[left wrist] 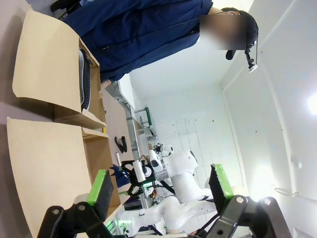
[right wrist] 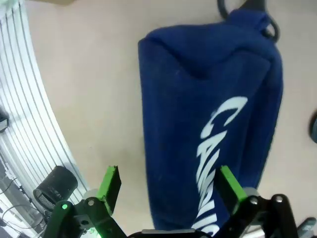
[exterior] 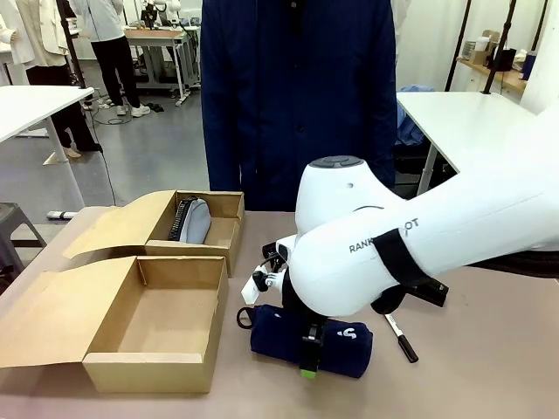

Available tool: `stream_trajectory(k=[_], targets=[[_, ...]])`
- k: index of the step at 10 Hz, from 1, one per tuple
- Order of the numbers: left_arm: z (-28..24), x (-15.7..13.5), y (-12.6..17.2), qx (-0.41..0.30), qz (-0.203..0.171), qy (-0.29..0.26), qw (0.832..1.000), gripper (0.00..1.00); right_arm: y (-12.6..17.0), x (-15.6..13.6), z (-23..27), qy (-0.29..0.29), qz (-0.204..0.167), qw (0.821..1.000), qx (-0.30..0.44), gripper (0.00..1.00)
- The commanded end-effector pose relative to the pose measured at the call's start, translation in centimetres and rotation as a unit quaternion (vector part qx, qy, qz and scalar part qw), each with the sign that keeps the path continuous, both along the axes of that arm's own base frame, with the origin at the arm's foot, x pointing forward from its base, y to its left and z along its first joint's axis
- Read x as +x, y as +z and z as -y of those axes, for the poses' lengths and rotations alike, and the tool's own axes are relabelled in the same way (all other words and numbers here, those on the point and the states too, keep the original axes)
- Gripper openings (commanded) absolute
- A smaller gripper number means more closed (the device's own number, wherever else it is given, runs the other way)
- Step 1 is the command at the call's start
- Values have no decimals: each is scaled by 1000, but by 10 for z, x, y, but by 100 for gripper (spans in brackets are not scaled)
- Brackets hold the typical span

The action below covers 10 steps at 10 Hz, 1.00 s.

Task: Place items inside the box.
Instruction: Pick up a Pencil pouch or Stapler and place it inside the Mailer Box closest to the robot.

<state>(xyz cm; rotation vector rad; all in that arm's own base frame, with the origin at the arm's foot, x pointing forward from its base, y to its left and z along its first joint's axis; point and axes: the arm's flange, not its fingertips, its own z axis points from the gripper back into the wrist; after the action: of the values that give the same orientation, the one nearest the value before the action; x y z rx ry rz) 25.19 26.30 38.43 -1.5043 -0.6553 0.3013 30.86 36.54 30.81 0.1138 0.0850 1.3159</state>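
Observation:
A navy fabric pouch (exterior: 342,342) with white lettering lies on the table right of the near box (exterior: 162,325), which is open and bare inside. My right gripper (exterior: 309,353) hangs just over the pouch (right wrist: 213,119), open. One green pad (right wrist: 110,184) stands off the pouch's edge and the other is over its lettering. A black-and-grey item (exterior: 190,220) lies in the far box (exterior: 229,229). A white marker with a black cap (exterior: 401,338) lies right of the pouch. My left gripper (left wrist: 161,191) is open on nothing, held high and looking across the boxes.
A person in a dark navy coat (exterior: 297,96) stands at the far edge of the table. The flaps of both boxes spread to the left. My bulky right arm (exterior: 419,236) covers the table's middle right. A small black thing (left wrist: 120,144) lies on the table past the boxes.

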Motion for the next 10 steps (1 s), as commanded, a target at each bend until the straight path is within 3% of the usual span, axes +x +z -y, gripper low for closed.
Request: stream_trajectory(k=[1,3,4,5,6,7,8,9,10], targets=[[1,-3,1,4,13,-5,1000,100,-6,6,-2,0,-26,999,18,100],[1,-3,1,4,13,-5,1000,100,-5,5,0,-14,-21,999,23,100],[1,-3,1,4,13,-5,1000,100,-4,4,1,-6,-24,999,24,41],[1,-3,1,4,13,-5,1000,100,-4,4,0,-7,-21,999,23,40],[1,-3,1,4,13,-5,1000,100,-3,4,0,-5,-21,1000,22,0],[1,-3,1,4,13,-5,1000,100,-3,4,0,-6,-22,999,22,38],[1,-3,1,4,13,-5,1000,100,-2,3,0,-11,-23,999,25,24],[1,-3,1,4,13,-5,1000,100,1,1,0,-11,-19,999,28,0],[1,-3,1,4,13,-5,1000,100,3,0,0,-8,-19,999,30,0]])
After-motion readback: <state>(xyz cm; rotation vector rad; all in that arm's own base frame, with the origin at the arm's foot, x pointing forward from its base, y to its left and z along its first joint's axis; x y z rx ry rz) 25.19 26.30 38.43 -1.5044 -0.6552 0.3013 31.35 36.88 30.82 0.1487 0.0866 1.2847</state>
